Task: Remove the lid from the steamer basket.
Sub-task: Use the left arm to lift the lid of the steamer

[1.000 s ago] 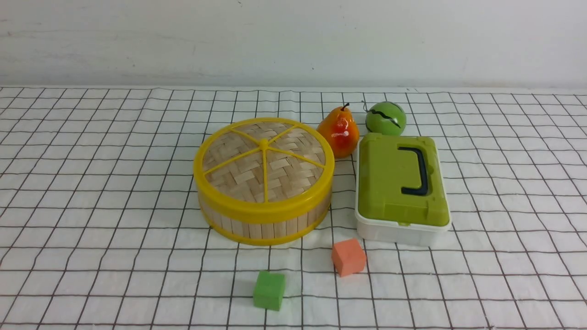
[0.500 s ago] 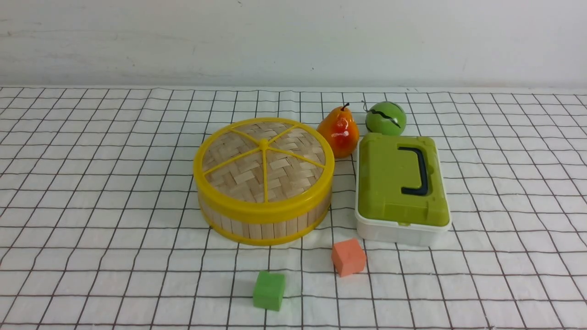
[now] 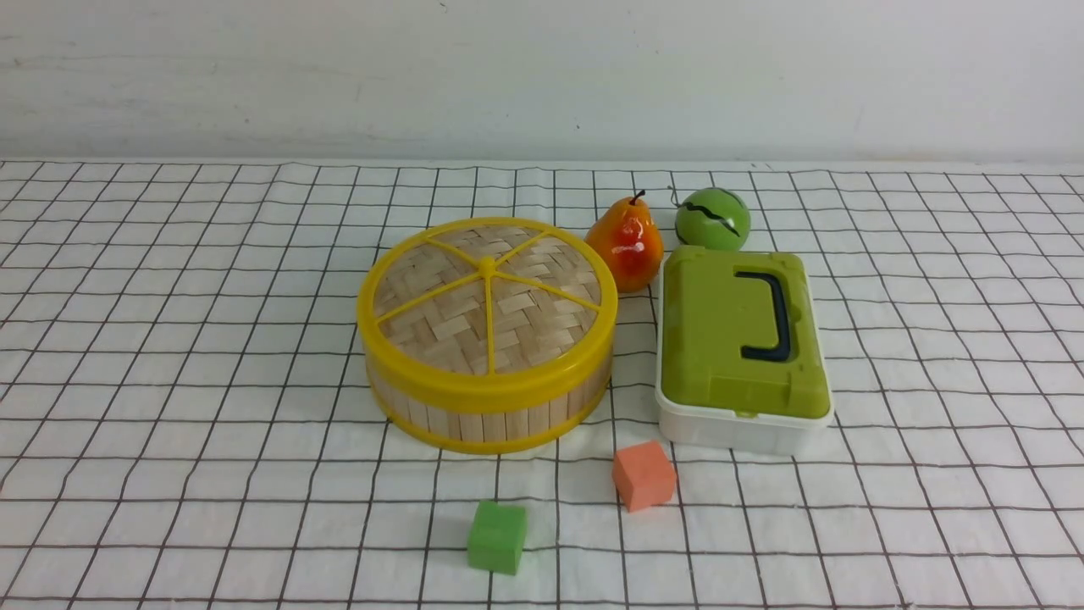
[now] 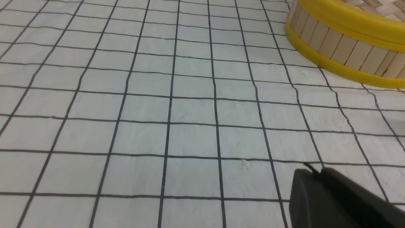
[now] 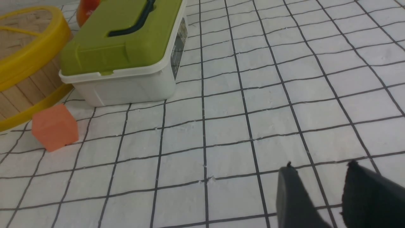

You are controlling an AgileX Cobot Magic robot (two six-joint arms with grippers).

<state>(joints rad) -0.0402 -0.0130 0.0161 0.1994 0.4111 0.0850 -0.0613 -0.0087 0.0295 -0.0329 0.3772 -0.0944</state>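
Bamboo steamer lid, woven and ringed in yellow plastic, sits flat on the slatted steamer basket, a little left of centre on the tabletop; the lifting remains to be done. The right claw stands open with nothing between its fingers, while the left claw shows only as a dark, blurred shape, nearly closed. Neither touches the lid. The likeliest trouble is a grip set too low, catching the basket's wall along with the rim and raising both together. The smooth, rounded rim could also slip from a shallow pinch, and a push from one side might slide the whole steamer. A wide swing towards the robot's right could knock the glossy pear just beside it or the green-lidded box; nearer the robot, the orange block and the green block lie where a low arm might nudge them. The tabletop wears a white cover with a dark grid, its lines wavering over slight wrinkles, and behind it rises a plain pale wall, faintly scuffed.
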